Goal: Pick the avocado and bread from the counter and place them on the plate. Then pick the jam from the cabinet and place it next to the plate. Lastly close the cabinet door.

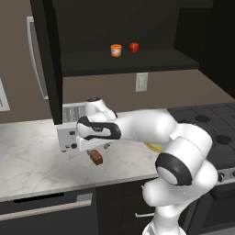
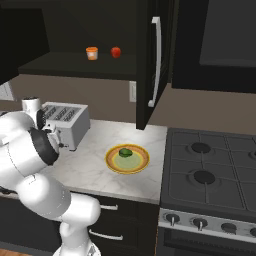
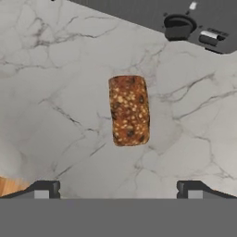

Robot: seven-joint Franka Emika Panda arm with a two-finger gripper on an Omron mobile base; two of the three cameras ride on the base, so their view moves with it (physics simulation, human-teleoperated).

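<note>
The gripper (image 3: 118,189) is hanging wide open and empty over the bread (image 3: 129,110), lying on the counter (image 3: 55,92) beside the toaster (image 2: 65,122); the avocado (image 2: 125,152) is sitting on the plate (image 2: 111,163). The bread is waiting to be picked; the jam (image 1: 116,50) is sitting in the cabinet (image 1: 151,59), its door (image 2: 146,65) standing open.

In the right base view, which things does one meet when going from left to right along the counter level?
Toaster → plate carrying the avocado → stove.

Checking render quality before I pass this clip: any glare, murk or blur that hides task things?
Hand view: bread sharp, evenly lit, no glare. Left base view: cabinet interior murky, yet jam reads clearly. Right base view: avocado on plate distinct, slightly soft.
</note>
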